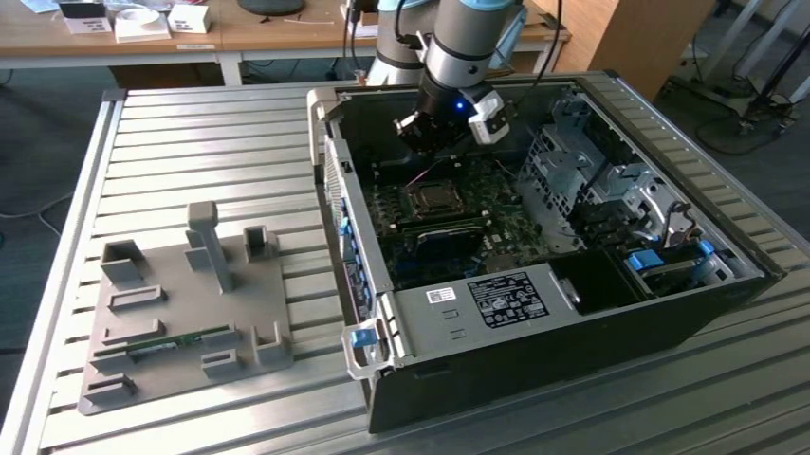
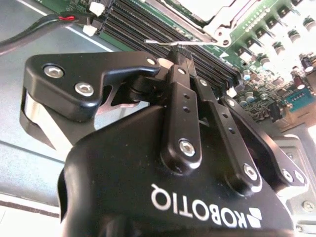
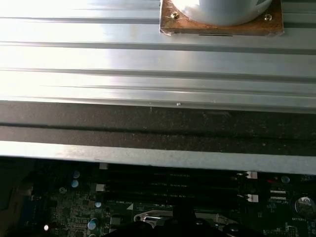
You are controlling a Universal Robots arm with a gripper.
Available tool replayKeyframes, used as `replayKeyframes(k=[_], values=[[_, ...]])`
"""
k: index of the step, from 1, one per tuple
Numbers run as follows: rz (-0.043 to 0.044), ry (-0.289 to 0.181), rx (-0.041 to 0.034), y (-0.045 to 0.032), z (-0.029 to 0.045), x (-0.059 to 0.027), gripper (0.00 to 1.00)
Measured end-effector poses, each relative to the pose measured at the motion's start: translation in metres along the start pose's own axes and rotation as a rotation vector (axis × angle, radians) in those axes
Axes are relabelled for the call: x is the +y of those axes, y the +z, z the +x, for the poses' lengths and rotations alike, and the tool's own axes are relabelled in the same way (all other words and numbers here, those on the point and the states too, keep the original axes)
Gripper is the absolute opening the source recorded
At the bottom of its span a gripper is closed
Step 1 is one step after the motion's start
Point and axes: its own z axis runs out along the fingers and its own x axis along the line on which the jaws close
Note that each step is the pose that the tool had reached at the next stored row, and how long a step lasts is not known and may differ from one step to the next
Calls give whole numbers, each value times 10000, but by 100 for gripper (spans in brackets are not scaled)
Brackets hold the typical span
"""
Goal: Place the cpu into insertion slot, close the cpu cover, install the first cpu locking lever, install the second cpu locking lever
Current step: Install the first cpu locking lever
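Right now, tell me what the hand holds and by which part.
The hand is shut on the thin wire lever, pinching its straight stretch near the free end, above the memory slots.

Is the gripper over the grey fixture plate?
No, the gripper hangs inside the open computer case, above the motherboard.

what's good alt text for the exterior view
The gripper hangs inside an open computer case lying on a slatted metal table, over the cpu cover. A grey fixture plate sits at the exterior view's left.
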Motion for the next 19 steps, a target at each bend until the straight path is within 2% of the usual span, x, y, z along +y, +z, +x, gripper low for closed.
replayKeyframes(k=[19], values=[[1, -1, 1, 38, -10, -8, 11]])
